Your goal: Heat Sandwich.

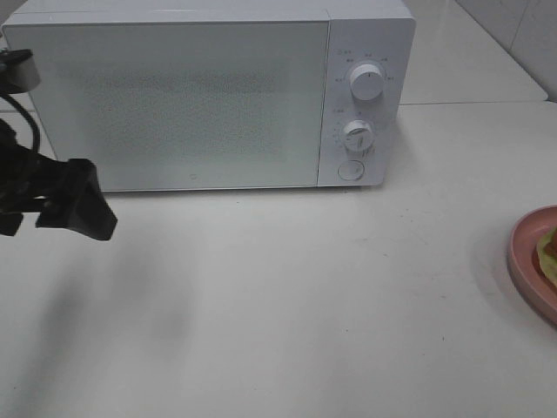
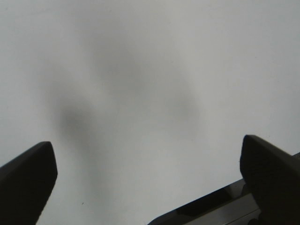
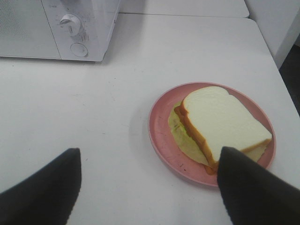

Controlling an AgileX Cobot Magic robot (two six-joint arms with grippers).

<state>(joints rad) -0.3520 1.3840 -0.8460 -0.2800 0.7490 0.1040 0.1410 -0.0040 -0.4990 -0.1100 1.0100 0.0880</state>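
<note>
The left gripper (image 2: 149, 180) is held wide open and empty above the table (image 1: 287, 296), before the closed microwave (image 1: 209, 91). The sandwich (image 3: 220, 124) is seen on the pink plate (image 3: 161, 140) at the right, beneath the open, empty right gripper (image 3: 150, 187).

We saw our left arm (image 1: 61, 205) as matte black with black cables looped at nine o'clock; both grippers' fingers (image 2: 28, 180) (image 3: 253, 187) were dark, blunt wedges.

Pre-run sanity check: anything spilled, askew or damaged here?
Nothing stands out. The microwave door is shut, and the sandwich sits intact on its pink plate, with nothing spilled on the table.
</note>
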